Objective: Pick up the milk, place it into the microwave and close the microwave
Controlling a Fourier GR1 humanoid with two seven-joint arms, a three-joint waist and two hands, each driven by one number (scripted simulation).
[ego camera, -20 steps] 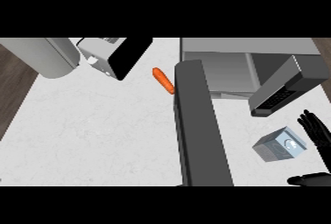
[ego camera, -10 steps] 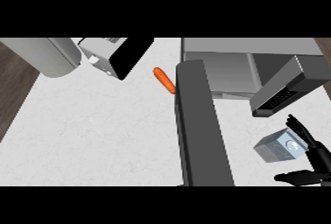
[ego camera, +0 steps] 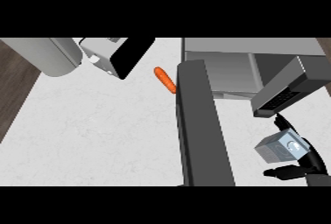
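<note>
The milk [ego camera: 281, 148], a small grey-white carton, stands on the counter at the lower right, in front of the microwave [ego camera: 223, 72]. The microwave's door [ego camera: 203, 131] is swung open and runs down the middle of the view as a long dark bar. My right hand [ego camera: 315, 161] reaches round the carton from the right. Its fingers [ego camera: 286, 126] lie along the carton's far side, the thumb [ego camera: 284, 172] is on the near side with a small gap, and the hand is still open. My left hand [ego camera: 132, 57] is out of view.
An orange carrot [ego camera: 165, 80] lies on the white counter [ego camera: 97, 131] just left of the door's hinge end. The microwave's control panel [ego camera: 287, 89] juts out above the carton. A dark floor strip borders the counter's left edge.
My right hand has moved left and closed in on the milk: the fingers now lie along its far side and the thumb has come under its near side. The carton has hardly moved.
</note>
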